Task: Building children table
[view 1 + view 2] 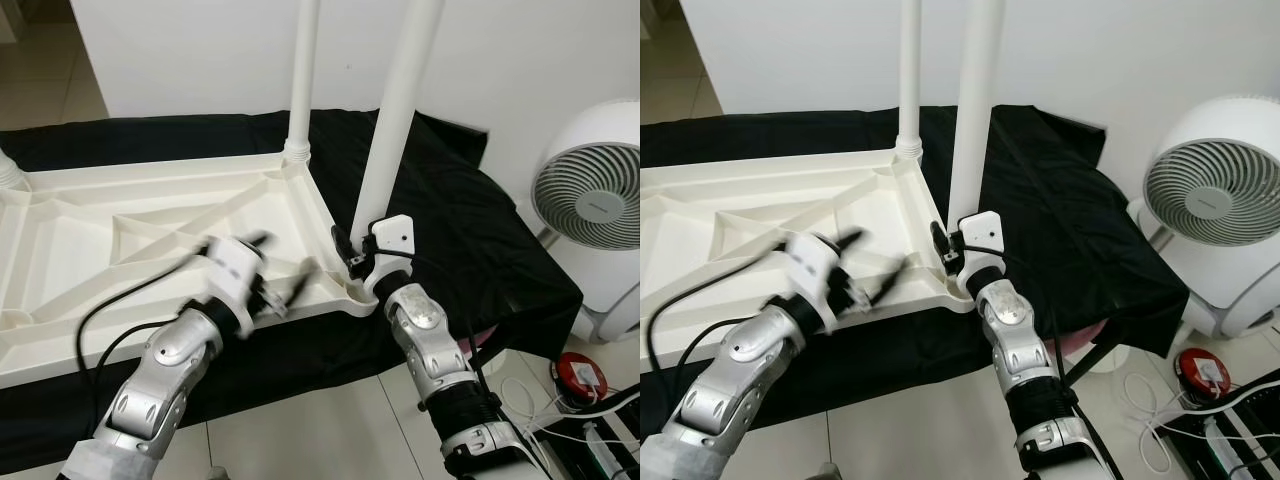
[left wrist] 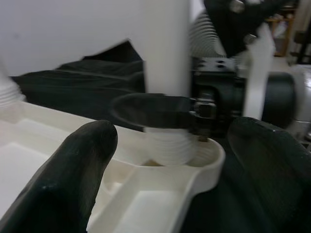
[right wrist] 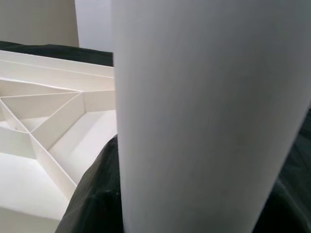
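The near table leg (image 1: 395, 120) stands upright with its threaded foot in the corner socket of the upturned tabletop (image 1: 120, 225), the right claw (image 1: 352, 258) clamped around its base, while the left claw (image 1: 283, 297), open, lies just beside.

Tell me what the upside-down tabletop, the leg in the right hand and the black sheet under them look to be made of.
Tabletop: likely moulded plastic, cream, ribbed.
Leg in the right hand: smooth white plastic tube, seemingly.
Sheet: black cloth, matte and wrinkled.
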You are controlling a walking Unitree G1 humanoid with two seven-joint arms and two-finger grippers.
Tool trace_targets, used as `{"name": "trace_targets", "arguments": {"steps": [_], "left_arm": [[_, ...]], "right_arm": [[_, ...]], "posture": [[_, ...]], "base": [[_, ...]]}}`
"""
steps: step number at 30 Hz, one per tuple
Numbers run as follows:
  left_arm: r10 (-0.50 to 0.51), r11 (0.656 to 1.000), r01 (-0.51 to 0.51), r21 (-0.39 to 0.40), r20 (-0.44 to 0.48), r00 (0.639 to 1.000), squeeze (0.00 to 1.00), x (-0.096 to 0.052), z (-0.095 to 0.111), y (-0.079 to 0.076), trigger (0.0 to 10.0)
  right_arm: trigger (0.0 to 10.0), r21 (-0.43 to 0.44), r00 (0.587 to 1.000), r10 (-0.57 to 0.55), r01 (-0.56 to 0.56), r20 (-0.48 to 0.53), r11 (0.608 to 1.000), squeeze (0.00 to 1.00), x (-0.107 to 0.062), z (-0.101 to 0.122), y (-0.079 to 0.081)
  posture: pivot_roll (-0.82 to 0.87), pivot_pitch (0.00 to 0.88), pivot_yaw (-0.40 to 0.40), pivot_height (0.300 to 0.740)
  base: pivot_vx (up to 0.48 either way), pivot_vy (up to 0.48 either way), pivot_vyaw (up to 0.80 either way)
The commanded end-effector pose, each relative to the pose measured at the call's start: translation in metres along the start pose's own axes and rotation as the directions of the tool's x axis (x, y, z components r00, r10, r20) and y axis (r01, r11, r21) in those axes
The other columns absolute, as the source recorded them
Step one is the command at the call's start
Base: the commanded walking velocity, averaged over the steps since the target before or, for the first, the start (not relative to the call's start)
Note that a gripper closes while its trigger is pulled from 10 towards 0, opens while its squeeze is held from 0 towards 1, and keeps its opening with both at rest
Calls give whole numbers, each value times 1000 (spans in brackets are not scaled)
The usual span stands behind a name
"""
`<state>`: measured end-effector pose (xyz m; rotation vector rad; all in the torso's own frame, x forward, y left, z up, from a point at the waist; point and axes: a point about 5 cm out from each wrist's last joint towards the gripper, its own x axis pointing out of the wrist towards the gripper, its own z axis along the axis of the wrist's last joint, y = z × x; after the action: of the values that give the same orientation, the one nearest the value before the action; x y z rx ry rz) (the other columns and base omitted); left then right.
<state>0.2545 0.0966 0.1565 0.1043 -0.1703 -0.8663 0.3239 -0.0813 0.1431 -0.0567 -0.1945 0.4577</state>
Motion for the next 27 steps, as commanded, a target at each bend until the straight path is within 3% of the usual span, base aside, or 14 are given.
{"name": "trace_targets", "arguments": {"steps": [1,5,15,23,27], "left_arm": [[-52,999,52,-17,4,999,0,-1,2,-6,10000],[-109,994,109,-19,-19,994,0,-4,2,-13,10000],[-134,991,134,-2,-48,990,0,-8,-1,-13,10000],[-144,990,144,-3,-60,988,0,-11,-2,-10,10000],[-141,990,141,-3,-60,988,0,-11,-2,-10,10000]], "right_arm": [[10000,-7,1000,15,-15,-3,1000,0,-2,0,-1],[10000,-5,999,40,-40,-19,999,0,-5,-3,-1],[10000,17,999,51,-50,-19,999,0,-11,-4,-5],[10000,143,1000,6,-4,-16,990,0,-26,-8,-19],[10000,156,999,-9,14,-36,988,0,-30,-14,-23]], "posture": [[27,0,-67,740],[30,0,-69,740],[29,0,-66,740],[22,0,-63,740],[24,0,-64,740]], "base": [[0,0,0],[0,0,0],[0,0,0],[0,0,0],[0,0,0]]}}
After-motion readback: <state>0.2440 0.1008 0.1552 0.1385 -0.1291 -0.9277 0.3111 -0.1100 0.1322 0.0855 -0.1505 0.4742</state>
